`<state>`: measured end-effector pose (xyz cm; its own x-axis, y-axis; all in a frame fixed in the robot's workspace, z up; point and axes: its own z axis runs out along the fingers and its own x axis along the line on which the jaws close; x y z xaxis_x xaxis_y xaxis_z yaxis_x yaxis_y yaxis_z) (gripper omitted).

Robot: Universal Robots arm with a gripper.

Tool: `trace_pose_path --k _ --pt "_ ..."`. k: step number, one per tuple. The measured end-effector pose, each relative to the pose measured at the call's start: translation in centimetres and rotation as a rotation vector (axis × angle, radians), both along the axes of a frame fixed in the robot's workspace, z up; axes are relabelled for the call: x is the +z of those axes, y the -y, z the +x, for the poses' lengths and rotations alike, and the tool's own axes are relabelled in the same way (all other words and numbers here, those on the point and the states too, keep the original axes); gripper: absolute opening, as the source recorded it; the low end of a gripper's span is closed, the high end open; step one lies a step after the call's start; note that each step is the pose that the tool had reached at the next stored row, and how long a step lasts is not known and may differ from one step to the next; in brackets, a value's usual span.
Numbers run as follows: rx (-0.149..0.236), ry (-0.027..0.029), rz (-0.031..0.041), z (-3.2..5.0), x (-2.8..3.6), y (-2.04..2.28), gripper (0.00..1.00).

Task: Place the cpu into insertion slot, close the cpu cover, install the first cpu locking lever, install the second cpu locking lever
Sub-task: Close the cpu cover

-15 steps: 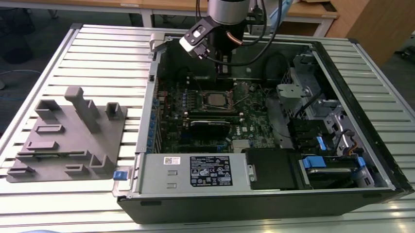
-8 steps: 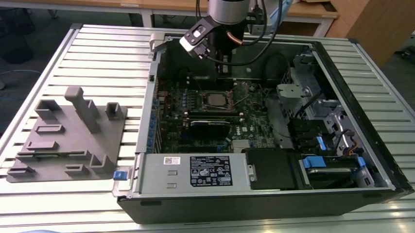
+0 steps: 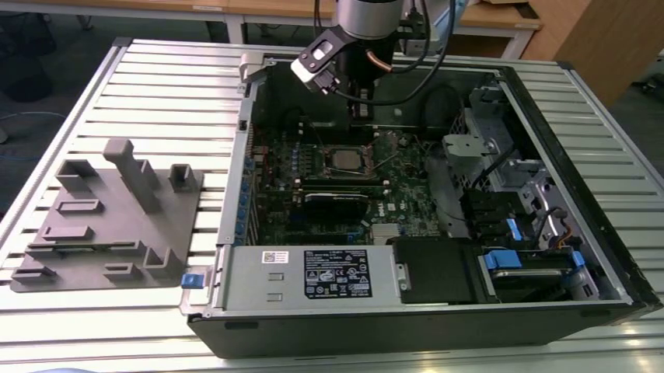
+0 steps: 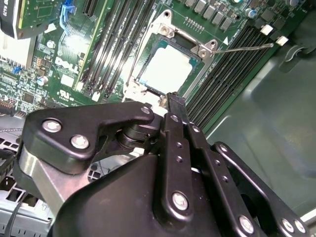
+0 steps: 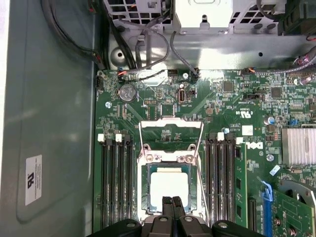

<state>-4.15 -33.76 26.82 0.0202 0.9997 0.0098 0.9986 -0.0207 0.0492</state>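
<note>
There is one open computer case (image 3: 415,322), one grey holder (image 3: 104,217) and one gripper (image 5: 173,201). Inside are one green board (image 5: 163,106), one chip (image 5: 169,182) and one round battery (image 5: 128,92).

Black printed label (image 3: 335,273) sitting on power supply (image 3: 249,286); white sticker (image 5: 33,179) clinging to case panel (image 5: 54,98); nothing on either reading clearly.

A silvery ribbed metal table of long parallel slats (image 3: 155,85) is catching pale light along its ridges. Beyond it, light brown wooden desks on white legs (image 3: 270,9) are standing on a dark grey floor (image 3: 62,35). A tan wooden panel (image 3: 596,39) is showing at the exterior view's right.
</note>
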Motion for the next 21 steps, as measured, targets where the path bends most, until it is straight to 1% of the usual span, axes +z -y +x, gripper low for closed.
trace_pose_path --k 7,18,21 --pt "0.000 0.0001 0.0001 0.71 0.00 -0.02 0.11" --pt "0.000 0.0000 0.0001 0.77 0.05 -0.03 0.11" --pt "0.000 0.0000 -0.0001 0.97 0.06 -0.02 0.11"
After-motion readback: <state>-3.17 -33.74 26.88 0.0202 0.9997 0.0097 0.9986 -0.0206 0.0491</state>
